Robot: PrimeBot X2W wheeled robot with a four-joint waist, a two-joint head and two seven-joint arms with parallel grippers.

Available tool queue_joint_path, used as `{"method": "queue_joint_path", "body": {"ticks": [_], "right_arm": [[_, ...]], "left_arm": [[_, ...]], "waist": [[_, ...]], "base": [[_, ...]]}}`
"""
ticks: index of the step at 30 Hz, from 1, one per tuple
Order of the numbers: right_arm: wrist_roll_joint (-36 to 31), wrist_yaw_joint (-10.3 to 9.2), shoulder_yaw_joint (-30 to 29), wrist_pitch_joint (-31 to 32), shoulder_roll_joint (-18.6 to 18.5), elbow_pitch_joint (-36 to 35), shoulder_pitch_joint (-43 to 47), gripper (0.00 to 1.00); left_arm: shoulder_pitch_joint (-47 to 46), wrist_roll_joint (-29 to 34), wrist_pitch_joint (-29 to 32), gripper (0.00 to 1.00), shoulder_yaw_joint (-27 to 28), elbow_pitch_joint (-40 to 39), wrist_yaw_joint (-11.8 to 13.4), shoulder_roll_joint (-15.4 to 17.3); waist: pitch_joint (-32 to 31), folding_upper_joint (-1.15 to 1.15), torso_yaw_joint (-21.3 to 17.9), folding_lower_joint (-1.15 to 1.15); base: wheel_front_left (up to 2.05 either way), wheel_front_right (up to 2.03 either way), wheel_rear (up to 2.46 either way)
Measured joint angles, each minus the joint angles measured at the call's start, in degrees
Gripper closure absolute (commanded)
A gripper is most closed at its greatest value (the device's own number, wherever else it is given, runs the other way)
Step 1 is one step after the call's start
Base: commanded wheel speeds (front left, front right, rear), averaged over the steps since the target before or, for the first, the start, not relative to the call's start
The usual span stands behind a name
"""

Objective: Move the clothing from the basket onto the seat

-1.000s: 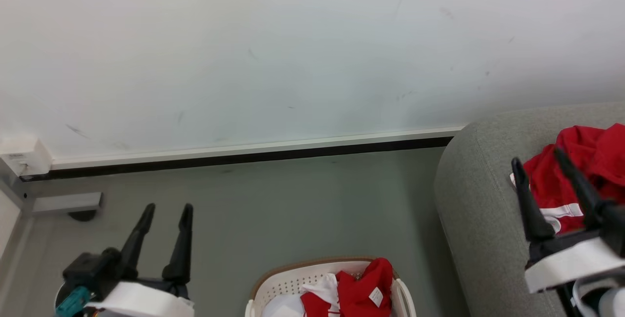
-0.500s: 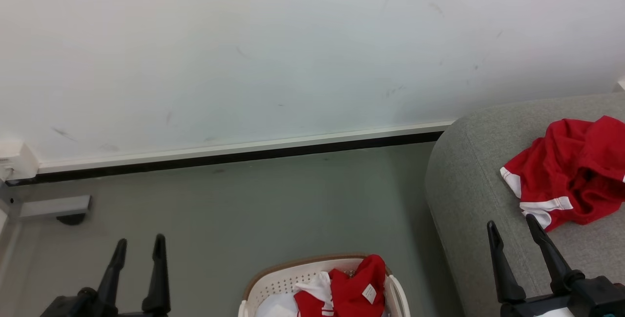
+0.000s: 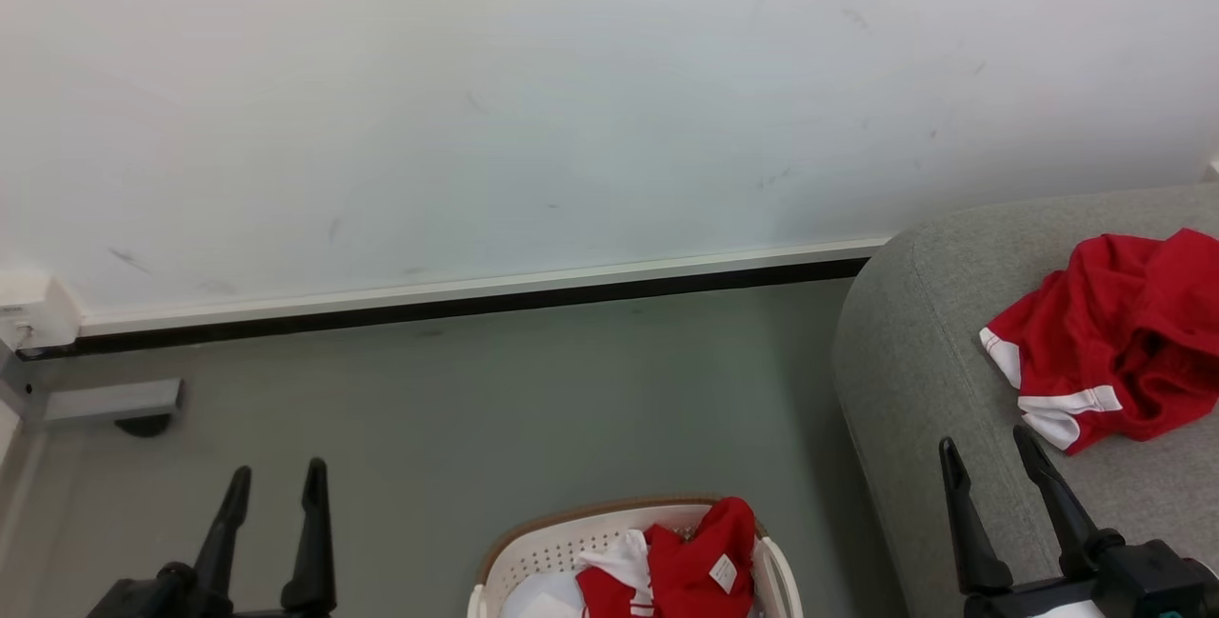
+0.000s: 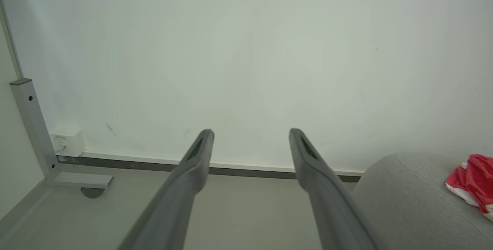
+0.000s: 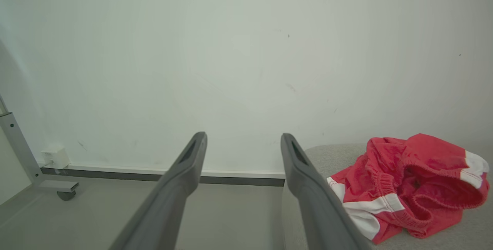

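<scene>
Head view: looks down on a grey floor (image 3: 533,408) that meets a white wall (image 3: 571,104) along a dark skirting line.
Left gripper (image 3: 279,468): lower left, over the floor; its fingers stand apart with nothing between them.
Right gripper (image 3: 984,439): lower right, over the front edge of the seat (image 3: 914,361); its fingers are spread and empty. One fingertip shows just beside the white hem of the red garment (image 3: 1114,351).
Basket (image 3: 552,547): bottom centre, on the floor between the two grippers and cut off by the bottom edge; cream perforated wall, brown rim.
Red clothing (image 3: 700,556): heaped in the right half of the basket, with white trim and a small white tag; one fold rises above the rim.
White cloth (image 3: 538,599): in the left half of the basket, touching the red clothing.
Seat: at the right, light grey, with a rounded corner and a stitched seam.
Red garment: crumpled on the seat, white bands showing, well apart from the basket.
Left wrist view: parted fingers frame the wall. A metal leg (image 4: 32,126) and a white box (image 4: 67,142) stand at the left, and the seat corner with an edge of the red garment shows at the right.
Right wrist view: parted fingers, empty. The red garment lies on the seat to the right of them, its elastic waistband visible.
</scene>
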Motion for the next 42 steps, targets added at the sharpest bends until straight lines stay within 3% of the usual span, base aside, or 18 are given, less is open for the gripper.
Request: {"method": "queue_joint_path", "body": {"ticks": [20, 34, 42], "right_arm": [[1.4, 0.0, 0.3, -0.3, 0.1, 0.4, -1.0, 0.0], [2.4, 0.0, -2.8, -0.3, -2.6, 1.0, -2.7, 0.0], [2.6, 0.0, -4.2, -0.3, -2.2, 0.7, -4.4, 0.0]], "left_arm": [[-0.6, 0.1, 0.0, 0.0, -0.4, 0.8, -0.2, 0.3], [-4.1, -0.6, 0.0, 0.0, -8.7, 5.4, -0.3, 2.9], [-9.3, -1.9, 0.4, 0.0, -18.0, 13.4, -0.3, 6.7]], "waist": [[0.3, 0.0, -0.9, 0.0], [3.0, 0.0, -4.7, 0.0], [6.4, 0.0, -7.7, 0.0]], "base": [[0.0, 0.0, 0.0], [0.0, 0.0, 0.0], [0.0, 0.0, 0.0]]}}
